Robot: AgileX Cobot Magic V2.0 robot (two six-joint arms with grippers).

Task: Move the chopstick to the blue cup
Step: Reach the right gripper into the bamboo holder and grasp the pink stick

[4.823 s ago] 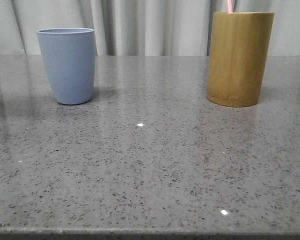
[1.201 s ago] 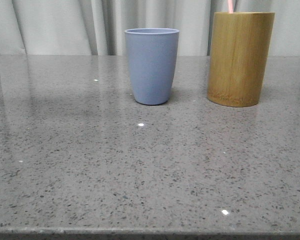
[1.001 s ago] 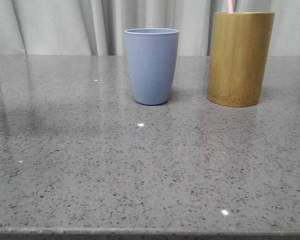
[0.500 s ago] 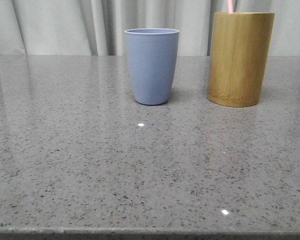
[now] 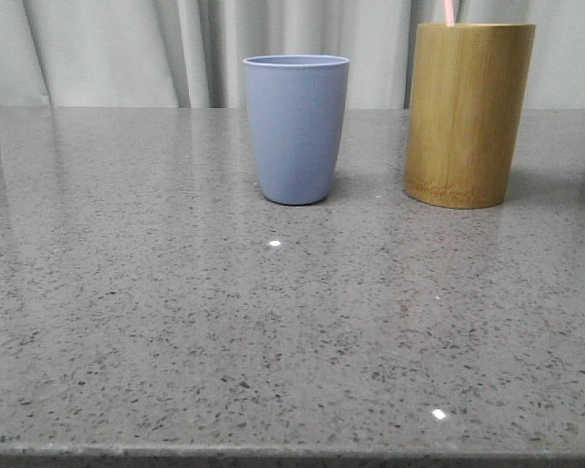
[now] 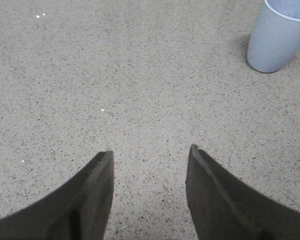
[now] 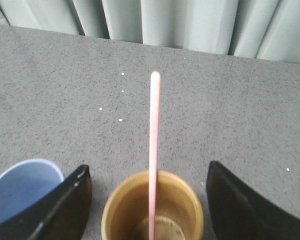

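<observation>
The left claw (image 6: 150,165) hangs spread and empty over bare desk (image 5: 273,331), the blue cup (image 5: 296,129) standing centre-frame in the front view, just left of the bamboo holder (image 5: 468,115) at upper right. The right claw (image 7: 147,200), spread wide, straddles that holder with the chopstick (image 7: 153,150) upright between its tips; it should probably descend centred and pinch the stick high, then lift straight. The holder hides the stick's lower length, and its tip is cut off in the front view.

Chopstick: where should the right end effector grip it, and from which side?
Probably the bare upper shaft of the chopstick, from above. It stands near upright in the bamboo holder, whose wall hides its lower part. The open right end effector already straddles it.
</observation>
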